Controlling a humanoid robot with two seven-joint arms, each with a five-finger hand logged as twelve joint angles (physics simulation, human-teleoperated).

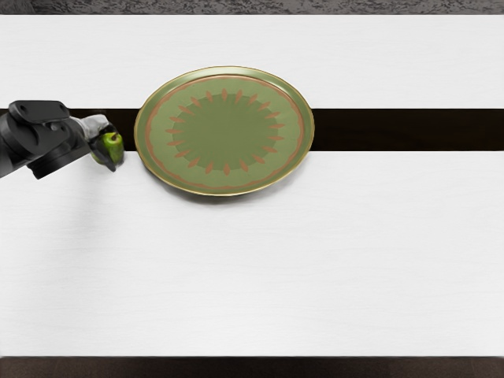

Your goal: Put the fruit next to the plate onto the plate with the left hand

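L hand point(98, 137) grips green fruit point(114, 146) — beside plate point(224, 130).

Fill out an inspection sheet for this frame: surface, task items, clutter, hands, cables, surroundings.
Surface: white table, crossed by a dark band that runs behind the plate.
Job's things: green plate bare; green fruit left of it, apart from the rim.
Clutter: nothing seen.
Grippers: left hand closed around the fruit; right hand out of view.
Cables: nothing seen.
Surroundings: dark strips along top and bottom edges.
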